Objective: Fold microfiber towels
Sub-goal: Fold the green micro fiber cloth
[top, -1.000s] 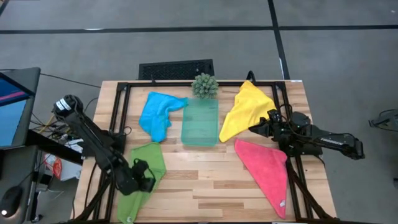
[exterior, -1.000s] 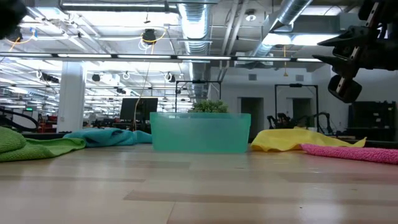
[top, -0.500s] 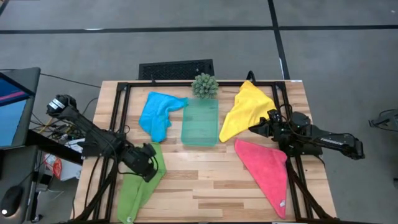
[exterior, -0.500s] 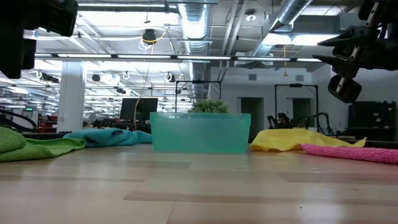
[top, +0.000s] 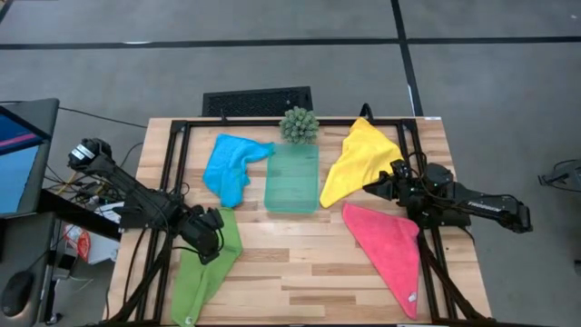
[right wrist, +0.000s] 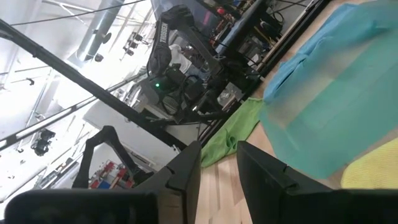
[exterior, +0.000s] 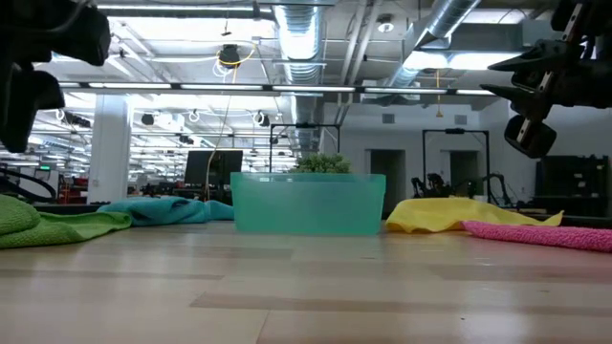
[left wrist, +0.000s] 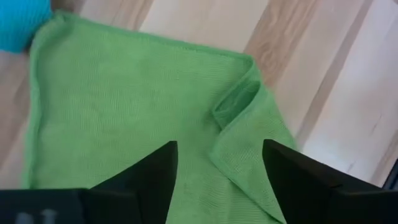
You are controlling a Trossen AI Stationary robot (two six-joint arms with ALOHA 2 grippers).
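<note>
Left gripper (top: pixel 216 232) has shifted within the last second: it was low over the near half of the green towel (top: pixel 207 263) and now hangs over that towel's far end, closer to the blue towel (top: pixel 231 166). Its fingers, narrower a moment ago, now stand spread apart with nothing between them; in the left wrist view the green towel (left wrist: pixel 130 106) lies flat on the table (left wrist: pixel 292 56) beneath them, one corner doubled over itself. Judgement: the arm is lining up on the far edge or the doubled corner for a first grasp; no fold is done yet.

Right gripper (top: pixel 386 184) has not moved in that time. It hovers raised between the yellow towel (top: pixel 359 159) and the pink towel (top: pixel 390 245), holding nothing, fingers a little apart with a narrow gap showing in its wrist view.

Pose: left arm reaches in from the table's left edge, wrist pitched down at the cloth. Right arm stretches in from the right edge, wrist lifted.

All four towels lie loose on the table around the teal tray (top: pixel 292 179); the pink one lies as a rough triangle.
</note>
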